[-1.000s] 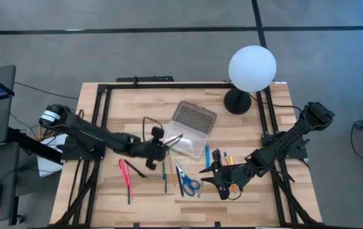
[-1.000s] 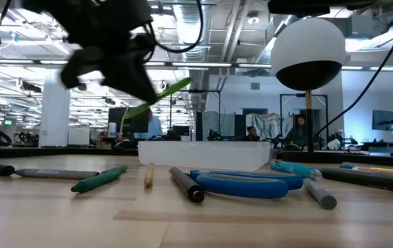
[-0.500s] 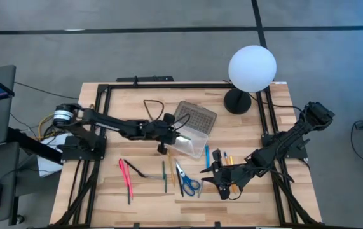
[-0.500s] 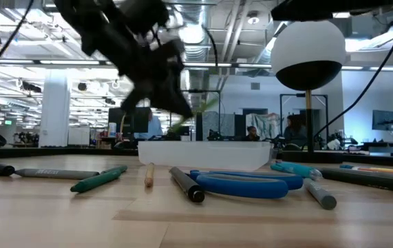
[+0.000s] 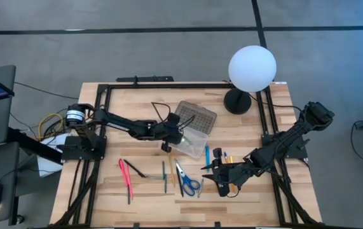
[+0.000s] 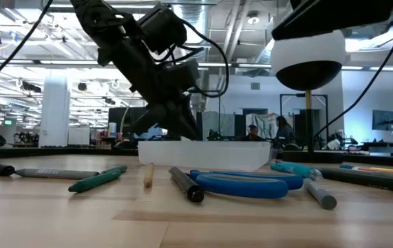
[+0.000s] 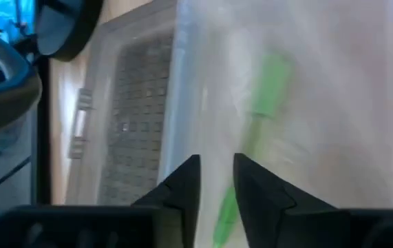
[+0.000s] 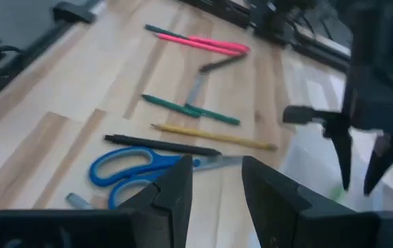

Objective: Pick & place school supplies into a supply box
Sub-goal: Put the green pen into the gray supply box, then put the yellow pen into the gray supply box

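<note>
Left wrist view: the left gripper (image 7: pixel 217 180) is seen directly over the supply box (image 7: pixel 299 103), a small clear plastic case with a grey dotted hinged lid (image 7: pixel 131 103) folded open beside it. The two dark fingers (image 7: pixel 182 182) are parted by a narrow gap, and a thin green pen (image 7: pixel 261 103) lies below them inside the clear tray, with its near end showing in that gap. Whether the pen is fully released or caught lightly at its end cannot be told.

From above, the left gripper (image 5: pixel 180 132) is seen at the box's near edge, and the remaining school supplies are spread on the pale wooden table (image 5: pixel 136 102): pink pens (image 5: pixel 126 179), a green pencil (image 5: pixel 164 173), a yellow pencil (image 5: pixel 171 170), blue-handled scissors (image 5: pixel 188 184) and a blue pen (image 5: pixel 207 152). The right gripper (image 8: pixel 217 178) is starting to come down, still fairly high over the table on the right with its fingers apart and nothing between them.

Trouble is judged possible if the left arm is lifted while the pen clings to a finger: the pen could be dragged out over the wall. The light case could also be nudged or tipped if its wall is brushed by a finger.
</note>
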